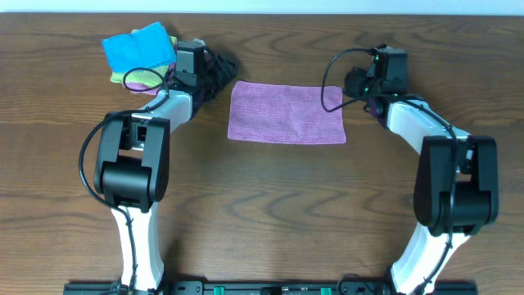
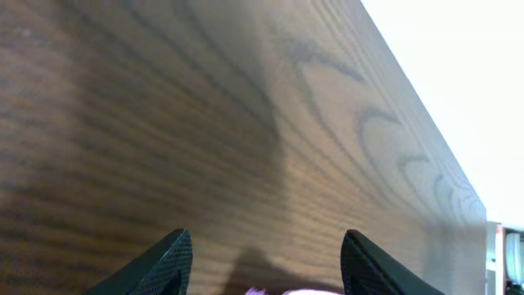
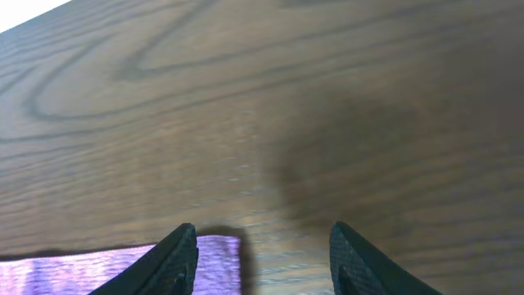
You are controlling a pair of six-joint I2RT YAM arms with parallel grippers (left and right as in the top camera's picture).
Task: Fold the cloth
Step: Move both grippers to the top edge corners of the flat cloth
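Note:
The lilac cloth (image 1: 286, 113) lies flat as a rectangle on the wooden table, at the middle back. My left gripper (image 1: 219, 72) is open and empty just beyond the cloth's far left corner. In the left wrist view (image 2: 268, 238) only a sliver of the cloth (image 2: 286, 291) shows at the bottom edge between the fingers. My right gripper (image 1: 354, 82) is open and empty beside the cloth's far right corner. In the right wrist view (image 3: 262, 229) that corner of the cloth (image 3: 123, 266) lies by the left finger.
A bright blue folded cloth (image 1: 137, 45) sits at the back left on top of a light green and pink pile (image 1: 141, 79), close behind the left arm. The table's back edge (image 1: 262, 15) runs just beyond both grippers.

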